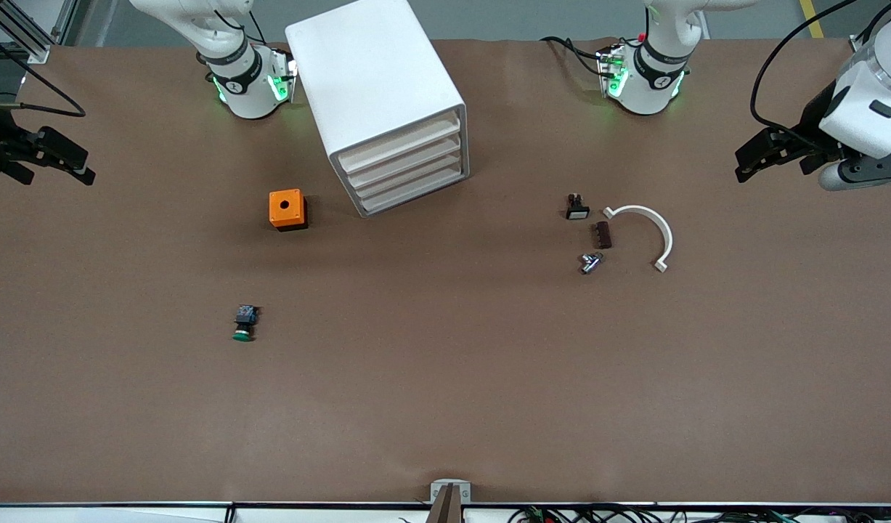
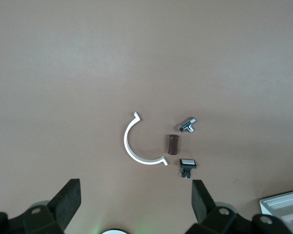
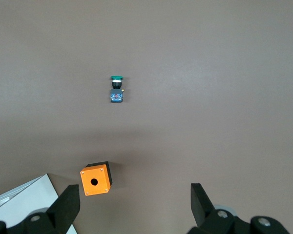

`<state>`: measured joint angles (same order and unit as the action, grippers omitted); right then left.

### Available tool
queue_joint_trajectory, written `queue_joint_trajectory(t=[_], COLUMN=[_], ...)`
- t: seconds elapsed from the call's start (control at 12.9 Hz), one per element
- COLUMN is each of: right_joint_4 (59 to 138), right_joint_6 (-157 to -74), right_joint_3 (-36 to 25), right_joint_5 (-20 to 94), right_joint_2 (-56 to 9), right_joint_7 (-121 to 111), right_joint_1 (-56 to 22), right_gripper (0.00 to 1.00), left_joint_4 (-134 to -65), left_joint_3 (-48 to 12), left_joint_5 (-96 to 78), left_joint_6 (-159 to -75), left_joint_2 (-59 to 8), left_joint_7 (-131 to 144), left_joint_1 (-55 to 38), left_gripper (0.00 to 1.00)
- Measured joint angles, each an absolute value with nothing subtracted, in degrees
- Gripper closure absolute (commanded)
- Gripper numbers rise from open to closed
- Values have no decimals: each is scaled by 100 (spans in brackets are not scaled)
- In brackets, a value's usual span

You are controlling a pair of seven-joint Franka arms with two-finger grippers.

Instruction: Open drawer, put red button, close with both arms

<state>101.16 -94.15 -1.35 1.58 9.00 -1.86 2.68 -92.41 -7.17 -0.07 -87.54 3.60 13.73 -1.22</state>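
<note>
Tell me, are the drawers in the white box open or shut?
Shut. All the drawers of the white drawer box sit level with one another in its front, none pulled out. Both arms wait at the table's ends.

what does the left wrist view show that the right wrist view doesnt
Only the left wrist view: the white curved piece, a brown block, a small metal fitting, a black switch with a white face, and the open left gripper.

Only the right wrist view: the green button, the orange box, and the open right gripper. No red button shows in either.

Both: the brown table and a corner of the white drawer unit.
</note>
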Motion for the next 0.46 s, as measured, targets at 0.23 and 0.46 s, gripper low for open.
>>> queue_joint_trajectory(t=[0.23,0.46], right_joint_4=[10117,10117], right_joint_6=[-9430,-9431], right_joint_3=[-135,-131], right_joint_5=[158,158], right_joint_2=[900,904], right_joint_7=[-188,-191], right_joint_1=[268,268], right_gripper=[0,0], left_joint_4=[-9189,-9122], left_joint_3=[-690,-666], left_joint_5=[2,49], left_joint_6=[-8723,-8639], left_joint_2=[363,367], left_joint_7=[1075,867], left_joint_1=[-118,-115], left_gripper=[0,0])
